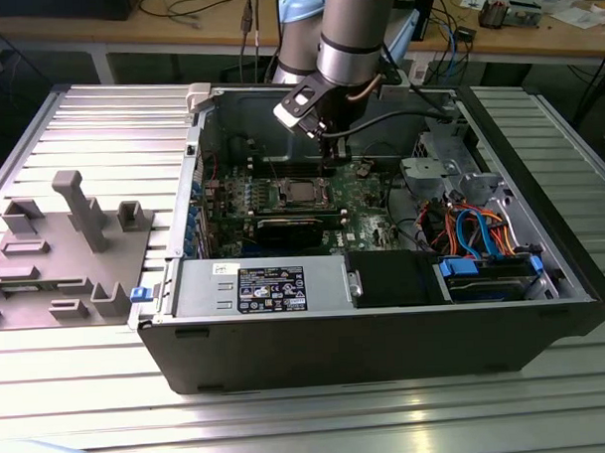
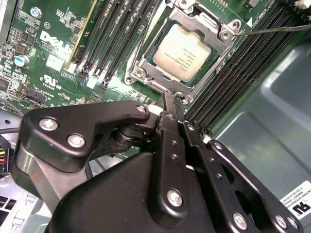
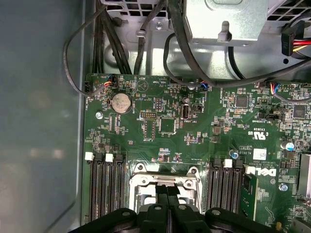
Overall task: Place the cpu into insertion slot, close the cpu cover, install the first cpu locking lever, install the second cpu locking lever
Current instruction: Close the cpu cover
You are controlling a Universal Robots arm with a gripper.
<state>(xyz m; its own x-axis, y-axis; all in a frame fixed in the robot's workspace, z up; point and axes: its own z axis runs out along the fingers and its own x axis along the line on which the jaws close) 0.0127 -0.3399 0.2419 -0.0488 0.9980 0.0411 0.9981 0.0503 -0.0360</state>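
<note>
The cpu lies flat in its socket on the green motherboard, silvery top showing. Down over it lies the cpu cover, its frame ringing the chip; the same frame appears in the first wrist view. A thin wire locking lever sticks out from one socket corner over the memory slots. My gripper is shut, its fingertips pressed together at the socket's edge. No lever is between them. In the exterior view the gripper hangs inside the case just behind the socket.
The open computer case lies on a ribbed aluminium table. Black memory slots flank the socket. Cables and a metal housing crowd the case wall beyond the board. Drive bays with blue cables sit at the exterior view's right, a grey fixture at its left.
</note>
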